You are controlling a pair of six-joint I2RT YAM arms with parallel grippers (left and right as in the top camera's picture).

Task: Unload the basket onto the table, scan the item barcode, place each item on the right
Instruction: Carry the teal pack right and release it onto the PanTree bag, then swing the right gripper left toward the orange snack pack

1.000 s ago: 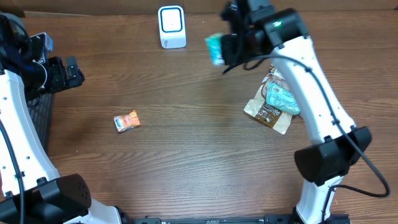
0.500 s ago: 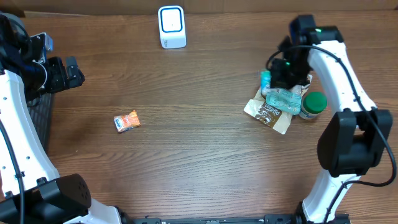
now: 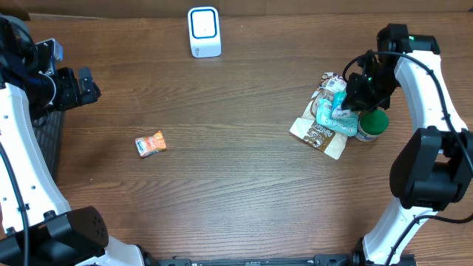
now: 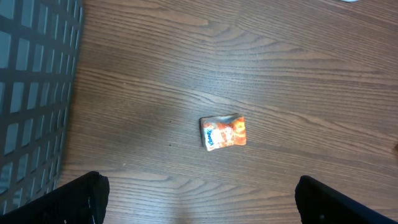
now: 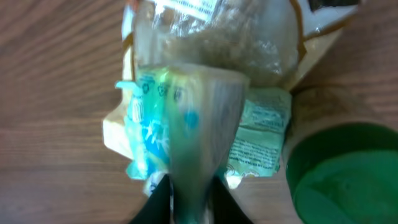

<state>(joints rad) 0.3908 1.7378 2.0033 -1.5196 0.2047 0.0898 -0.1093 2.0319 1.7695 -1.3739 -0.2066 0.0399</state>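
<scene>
A teal snack packet (image 5: 193, 124) hangs upright between my right gripper's (image 5: 189, 199) two dark fingers, which are opening to let it go. It is low over a pile of packets at the table's right (image 3: 329, 118), where my right gripper (image 3: 353, 100) is in the overhead view. The white barcode scanner (image 3: 204, 32) stands at the back centre. A small orange packet (image 3: 150, 143) lies alone left of centre, also in the left wrist view (image 4: 223, 131). My left gripper (image 4: 202, 199) hovers well above it at the far left (image 3: 85, 85), open and empty.
The pile holds a brown pouch (image 3: 319, 134), a clear bag (image 5: 217, 31) and another teal packet (image 5: 261, 137). A green-lidded jar (image 3: 372, 123) stands right beside it (image 5: 339, 180). A grey plastic basket (image 4: 31, 93) sits at the left edge.
My right arm carried the teal packet from near the scanner to the right and down onto the pile. The left arm and orange packet have not moved.
</scene>
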